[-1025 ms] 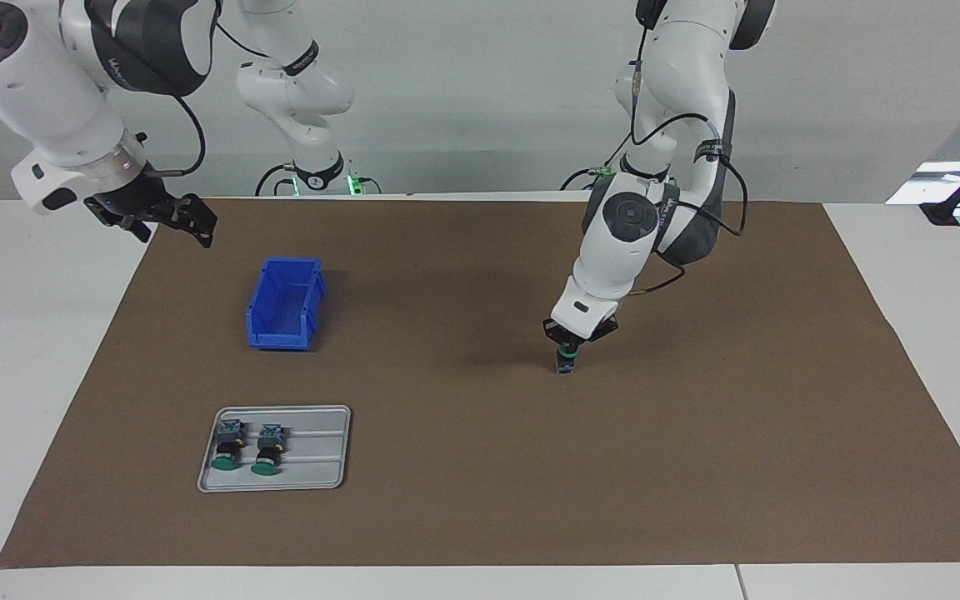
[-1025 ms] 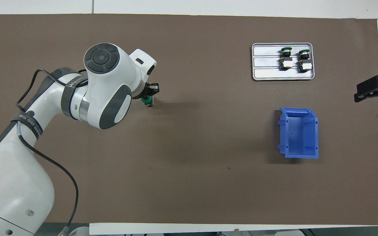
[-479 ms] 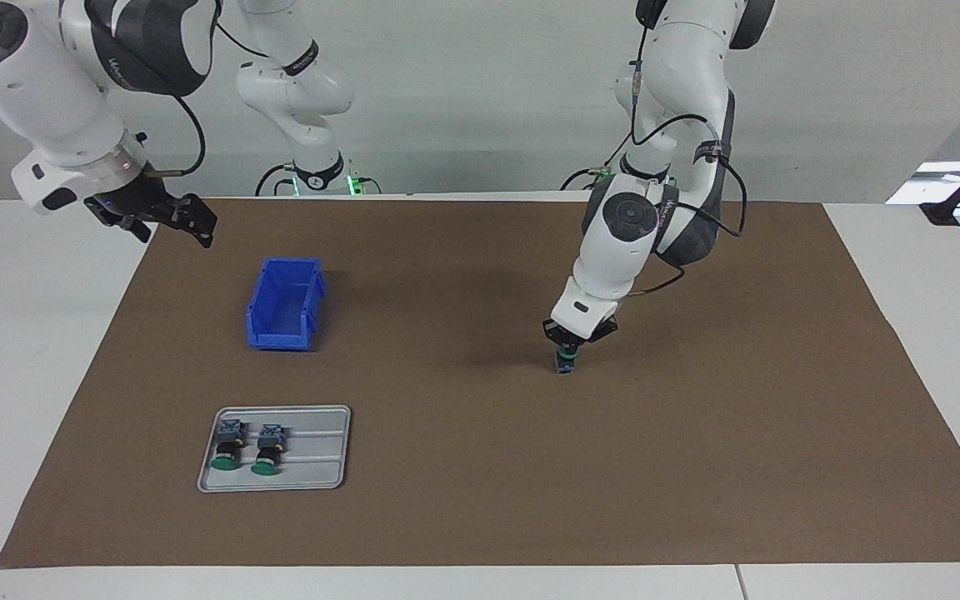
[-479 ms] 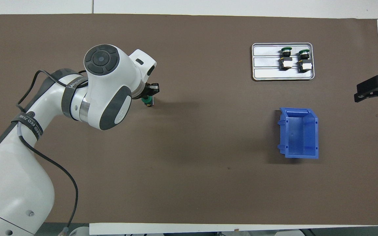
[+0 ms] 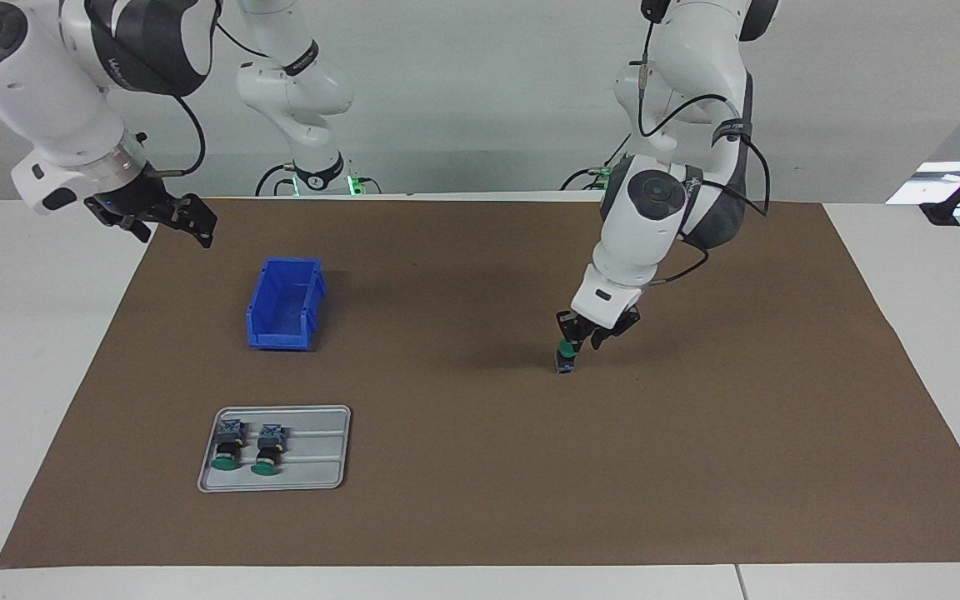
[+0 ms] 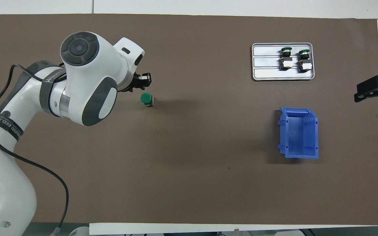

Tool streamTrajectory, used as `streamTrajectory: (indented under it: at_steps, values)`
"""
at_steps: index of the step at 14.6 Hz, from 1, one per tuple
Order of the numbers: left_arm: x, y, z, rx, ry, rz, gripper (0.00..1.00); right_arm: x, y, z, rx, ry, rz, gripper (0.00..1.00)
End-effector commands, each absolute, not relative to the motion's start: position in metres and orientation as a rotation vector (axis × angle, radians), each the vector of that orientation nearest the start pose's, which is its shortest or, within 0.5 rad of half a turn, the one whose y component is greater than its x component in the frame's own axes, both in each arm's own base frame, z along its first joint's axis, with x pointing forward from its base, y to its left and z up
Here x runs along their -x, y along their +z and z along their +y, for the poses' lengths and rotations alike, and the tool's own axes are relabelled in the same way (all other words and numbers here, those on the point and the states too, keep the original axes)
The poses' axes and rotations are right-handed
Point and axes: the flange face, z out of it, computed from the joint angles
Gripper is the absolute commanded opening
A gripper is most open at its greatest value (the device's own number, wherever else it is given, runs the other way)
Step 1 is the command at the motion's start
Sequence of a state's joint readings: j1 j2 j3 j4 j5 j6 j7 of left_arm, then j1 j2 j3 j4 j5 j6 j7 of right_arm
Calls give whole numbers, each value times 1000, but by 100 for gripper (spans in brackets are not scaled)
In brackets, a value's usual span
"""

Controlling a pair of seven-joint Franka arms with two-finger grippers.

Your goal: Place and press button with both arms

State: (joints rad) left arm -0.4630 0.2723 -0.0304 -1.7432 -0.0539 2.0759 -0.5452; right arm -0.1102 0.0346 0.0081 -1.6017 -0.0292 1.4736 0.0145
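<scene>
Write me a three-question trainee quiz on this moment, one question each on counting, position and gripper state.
1. How many push-buttons lie in the metal tray?
2. True or false: the green-capped button stands cap up on the brown mat, apart from the blue bin.
3. Which fits the left gripper? A: clamped on the button. B: open, just above the button. C: over the bin.

Key:
1. Two.
2. True.
3. B. The right gripper waits open at the mat's edge, at the right arm's end.
</scene>
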Motion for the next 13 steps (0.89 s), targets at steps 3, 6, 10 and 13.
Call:
streamTrajectory:
  at_steps: [3, 6, 10, 13]
  values:
    - [-566, 455, -257, 3172, 10, -186, 100, -541, 584, -60, 3142, 263, 160, 99]
    - [-569, 480, -205, 3156, 60, -175, 100, -541, 584, -60, 3140, 263, 160, 99]
    - [-565, 510, -135, 3151, 127, -71, 100, -541, 584, -60, 3142, 263, 160, 99]
    - [-550, 541, -89, 3152, 165, -4, 100, -541, 584, -60, 3142, 263, 160, 99]
